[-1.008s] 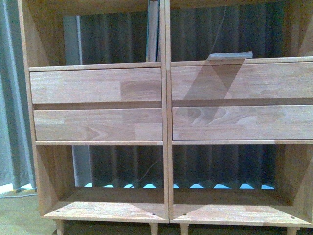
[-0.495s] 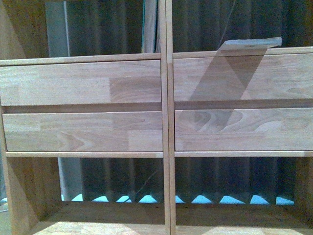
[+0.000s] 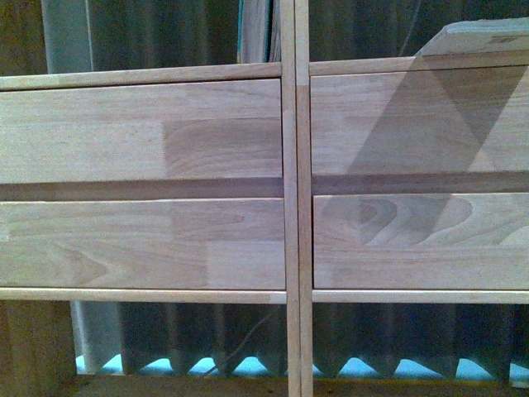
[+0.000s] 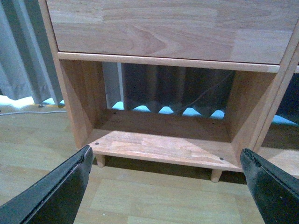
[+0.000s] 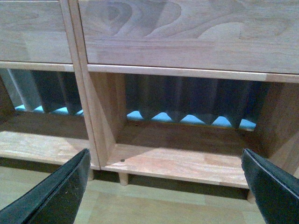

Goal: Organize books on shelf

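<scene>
My left jaws and right jaws both hang low and wide apart, holding nothing. Each pair points at an open bottom compartment of the shelf [image 3: 289,207], just above the floor [image 4: 154,200].

The books are higher up, on the surface [image 3: 140,77] above the drawers [image 3: 140,132]. The standing book [image 3: 254,33] is upright in the left column, against the centre post, with a sliver of teal down its edge. The flat book [image 3: 483,37] is pale and lies on its side in the right column, near the front lip. The front view cuts off the top of the standing book and the right end of the flat one, so I cannot read covers or spines.

As I judge it, the step in hand is reaching the flat book so it can be stood up. My right arm is the nearer one. I should lift it clear of the drawers before going forward, come in level with the surface and take the book by its front edge. Pushing would slide it toward the open back. Once I clamp on it, I should turn it upright before letting go, ideally against a post so it does not topple.

The shelf is pale wood on short legs and has no back panel. A grey pleated curtain [image 3: 165,33] hangs behind it, with light showing under the hem, and a thin cable [image 4: 205,91] trails down behind the left column. The bottom boards [image 5: 177,163] carry nothing that I can see.
</scene>
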